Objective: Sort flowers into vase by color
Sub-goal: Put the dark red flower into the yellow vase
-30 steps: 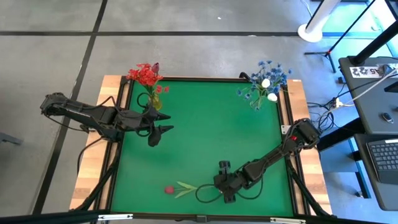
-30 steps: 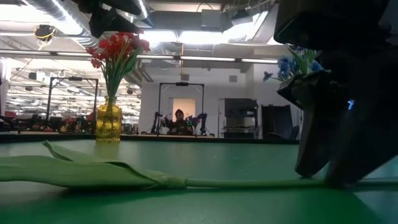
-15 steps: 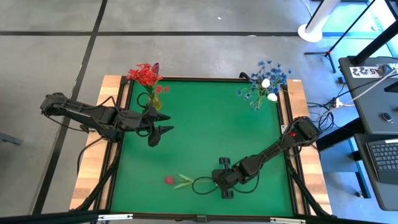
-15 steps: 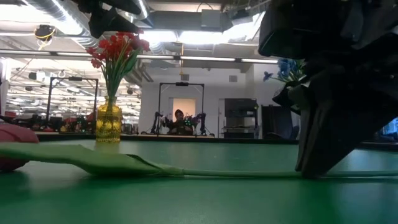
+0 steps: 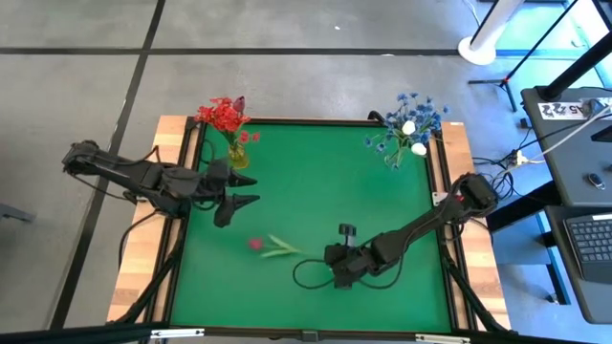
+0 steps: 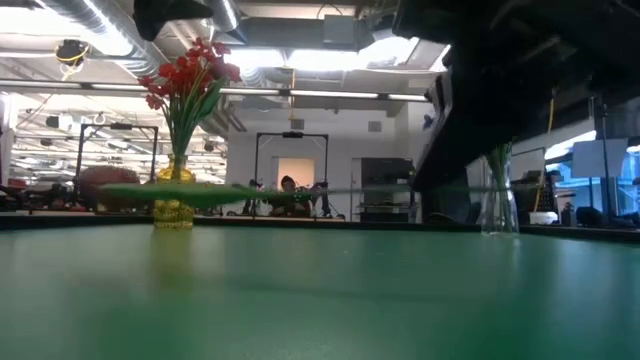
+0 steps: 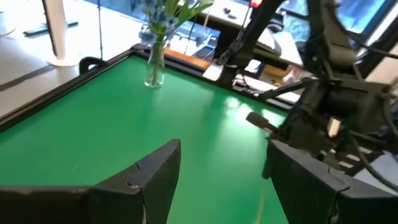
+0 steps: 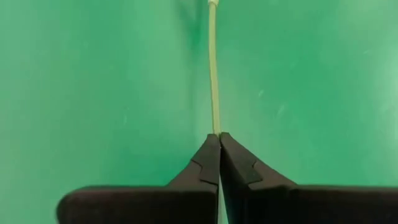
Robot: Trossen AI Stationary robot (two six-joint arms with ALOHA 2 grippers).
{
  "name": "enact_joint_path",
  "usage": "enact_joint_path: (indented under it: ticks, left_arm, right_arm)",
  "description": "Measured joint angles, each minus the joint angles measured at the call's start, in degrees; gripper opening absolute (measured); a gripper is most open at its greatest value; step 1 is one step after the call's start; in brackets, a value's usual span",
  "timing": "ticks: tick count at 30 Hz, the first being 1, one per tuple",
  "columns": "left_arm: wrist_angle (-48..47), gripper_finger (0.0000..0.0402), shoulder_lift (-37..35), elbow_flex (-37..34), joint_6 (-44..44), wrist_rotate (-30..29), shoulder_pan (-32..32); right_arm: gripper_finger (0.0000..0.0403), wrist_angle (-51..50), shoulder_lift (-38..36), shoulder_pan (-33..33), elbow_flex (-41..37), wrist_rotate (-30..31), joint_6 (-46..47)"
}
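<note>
A flower with a dark red-pink bud (image 5: 254, 244) and green leaves (image 5: 280, 250) hangs level above the green mat, its thin stem (image 8: 213, 74) running into my right gripper (image 5: 327, 256), which is shut on it near the table's middle. In the low view the flower (image 6: 190, 194) floats clear of the mat. My left gripper (image 5: 241, 193) stands open and holds nothing, beside the yellow vase (image 5: 237, 155) of red flowers (image 5: 222, 115) at the far left. A clear vase (image 5: 396, 156) at the far right holds blue and white flowers (image 5: 409, 124). My right gripper pinches the stem's bare end (image 8: 215, 129) between its two fingertips. The fingers slant down from the table's right side and lie along the stem. The flower sticks out level toward the left, lifted clear of the mat, bud end farthest from the fingers.
A dark raised rim (image 5: 316, 121) frames the mat (image 5: 325, 191), with wooden table edges (image 5: 139, 277) outside it. A loose black cable (image 5: 304, 279) loops from the right arm over the mat. Tables with equipment (image 5: 574, 153) stand to the right, off the table.
My right gripper has risen and gone toward the table's far and left side. The flower, which lay on the mat near the front edge, has been lifted clear and carried along, staying level. My left gripper has drawn back a little toward the left edge.
</note>
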Motion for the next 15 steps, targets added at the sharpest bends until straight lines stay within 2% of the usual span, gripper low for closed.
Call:
enact_joint_path:
  ticks: [7, 15]
  left_arm:
    - [0.0, 0.0234, -1.9, 0.0, 0.0, -0.7, -2.3]
    - [2.4, 0.0234, -6.5, 0.0, 4.6, -3.1, -5.5]
  right_arm:
    - [0.0000, 1.8, -1.4, -0.9, 0.1, 2.1, -0.8]
    - [0.0000, 1.3, -6.9, -0.8, 0.1, 10.7, -0.5]
